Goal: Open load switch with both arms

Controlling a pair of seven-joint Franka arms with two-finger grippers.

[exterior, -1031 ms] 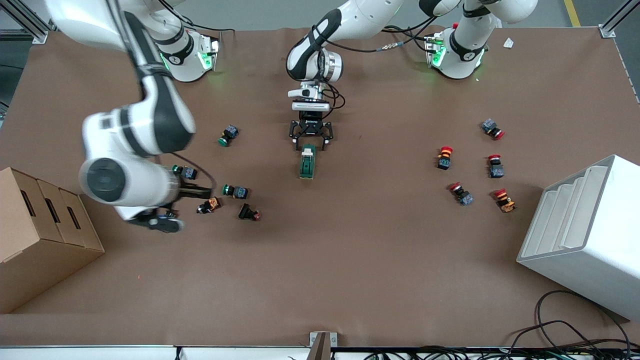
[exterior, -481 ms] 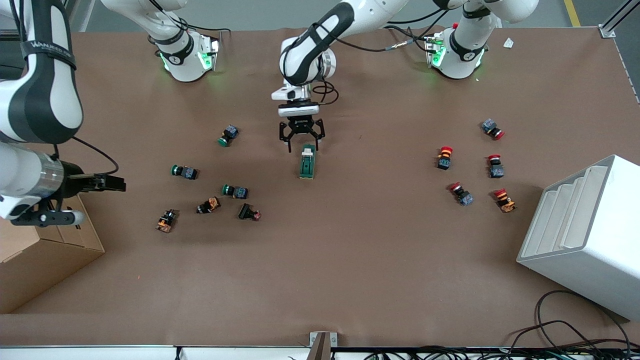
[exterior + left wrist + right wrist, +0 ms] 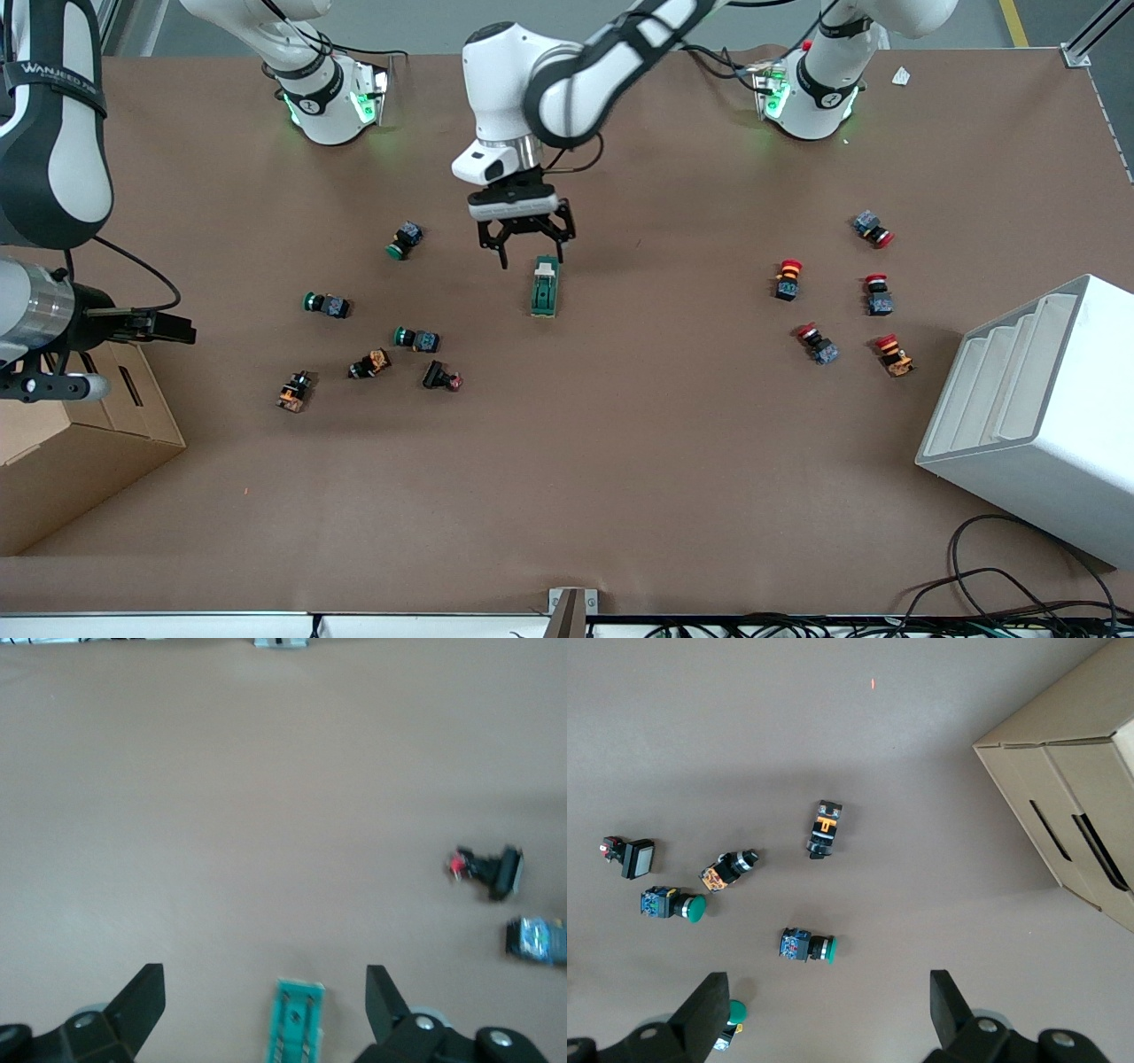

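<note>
The load switch (image 3: 544,289) is a dark green oblong block lying mid-table, its white toggle end pointing toward the arms' bases. My left gripper (image 3: 533,255) hangs open well above the load switch. In the left wrist view the load switch (image 3: 297,1025) shows below the left gripper (image 3: 266,985), apart from both fingers and closer to one of them. My right gripper (image 3: 166,326) is raised high over the table's edge by the cardboard box, open and empty. Below the right gripper (image 3: 828,992) the right wrist view shows only pushbuttons and the box.
Several green and orange pushbuttons (image 3: 416,338) lie toward the right arm's end, and red ones (image 3: 816,342) toward the left arm's end. A cardboard box (image 3: 80,434) stands at the right arm's end. A white slotted rack (image 3: 1036,416) stands at the left arm's end.
The right arm has swung up and away from the pushbuttons toward the cardboard box. The left gripper has risen away from the switch and turned, still open.
</note>
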